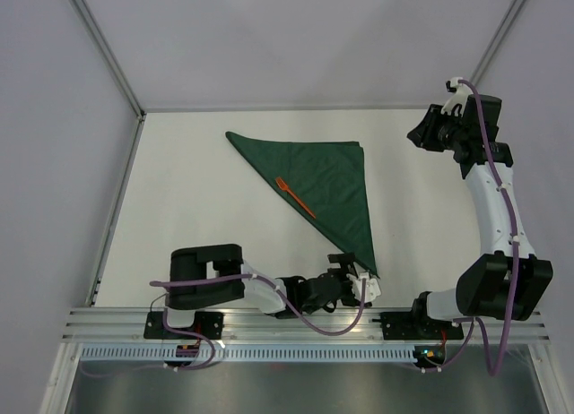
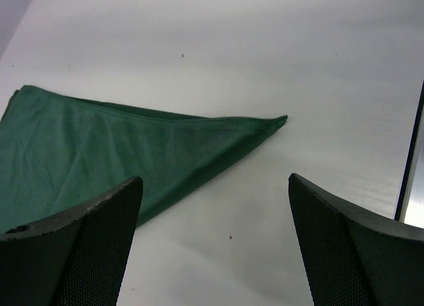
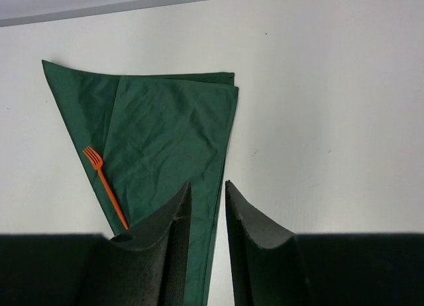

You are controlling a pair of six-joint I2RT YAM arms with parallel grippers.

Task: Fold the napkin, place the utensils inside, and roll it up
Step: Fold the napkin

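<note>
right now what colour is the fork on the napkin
Orange-red fork, on the dark green napkin; clearest in the right wrist view.

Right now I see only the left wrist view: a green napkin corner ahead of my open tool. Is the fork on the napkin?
Observer: Yes. The orange fork lies on the napkin, close to its long edge.
Operator: Where is the right tool?
Observer: The right tool is past the napkin's far right corner, off the cloth and holding nothing.
Operator: What shape is the napkin?
Observer: It is folded into a triangle, and its near tip lies just beside the left tool.
</note>
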